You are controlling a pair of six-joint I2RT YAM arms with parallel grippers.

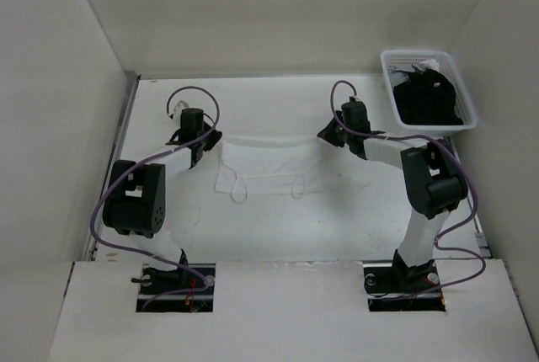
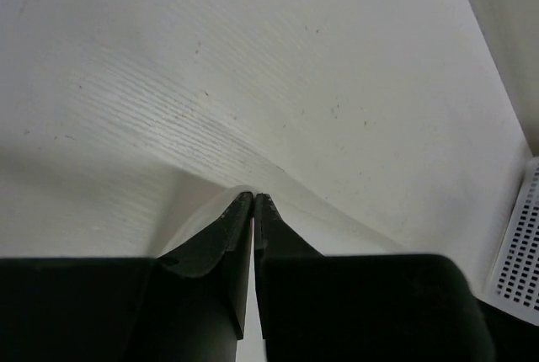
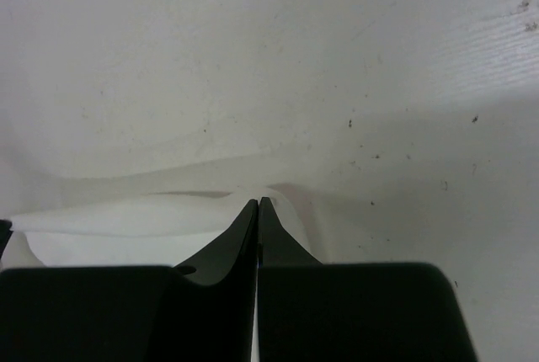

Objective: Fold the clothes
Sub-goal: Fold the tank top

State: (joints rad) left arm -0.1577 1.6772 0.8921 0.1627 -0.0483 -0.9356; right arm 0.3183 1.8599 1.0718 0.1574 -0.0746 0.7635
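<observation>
Arms reach up-frame from bases at the bottom edge, over the white table (image 1: 269, 240). Clothes (image 1: 268, 168) lie mid-frame: one white garment, spread wide, strap loops along its lower edge. Basket (image 1: 389, 76) sits upper right, well apart. Left gripper (image 1: 209, 145) is clamped on the garment's upper-left corner and right gripper (image 1: 328, 136) on the upper-right, with cloth rising into both fingertip pairs. Likely purpose: corners held to carry the upper edge down over the lower.

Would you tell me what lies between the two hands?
The white garment, stretched from the left hand to the right hand, clearest in the top view.
</observation>
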